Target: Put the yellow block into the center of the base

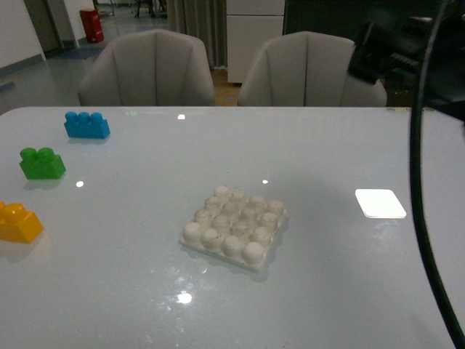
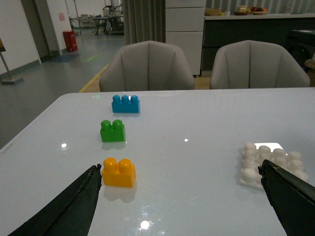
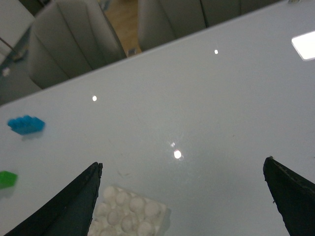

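Plate lies mid table. Three bricks run down the left side: near brick in front, middle brick behind it, far brick behind that. Patch lies right of the plate. Left chair and right chair stand behind the table.

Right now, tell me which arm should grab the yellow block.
Left. The yellow block lies far left on the table, just ahead of the open left gripper in its wrist view. The right gripper looks at the base, and its view misses the yellow block.
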{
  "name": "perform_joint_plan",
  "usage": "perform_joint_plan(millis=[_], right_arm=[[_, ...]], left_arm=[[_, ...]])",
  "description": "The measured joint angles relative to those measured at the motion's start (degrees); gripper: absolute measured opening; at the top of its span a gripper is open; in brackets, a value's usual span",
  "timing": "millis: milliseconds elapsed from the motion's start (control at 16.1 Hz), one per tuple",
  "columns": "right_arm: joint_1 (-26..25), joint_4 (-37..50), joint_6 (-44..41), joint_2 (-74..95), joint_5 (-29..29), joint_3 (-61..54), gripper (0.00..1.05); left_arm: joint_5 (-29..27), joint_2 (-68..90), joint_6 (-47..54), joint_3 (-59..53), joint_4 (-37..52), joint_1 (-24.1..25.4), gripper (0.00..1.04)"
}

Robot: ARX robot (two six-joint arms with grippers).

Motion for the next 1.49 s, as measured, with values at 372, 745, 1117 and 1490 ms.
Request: perform_joint_plan(millis=[372,745,1117,1490], right_arm=[[4.07,4.52,-10.43,-39.12,12.02,-20.76,0.82],[3.85,0.42,-23.06,-62.23,12.44,-39.19,0.21],[-3.48,0.46,-23.87,-70.97,5.53,-48.09,0.02],[-11.02,-3.06,-23.89,-78.95,-2.14,-52.89,0.02]], left_arm=[[0.0,0.0,0.0,0.0,0.02,0.0,0.98],[-0.02,0.0,0.0,0.0,0.0,0.0,0.98],[0.0,0.0,0.0,0.0,0.02,0.0,0.98],[0.0,0.0,0.0,0.0,0.0,0.0,0.98]])
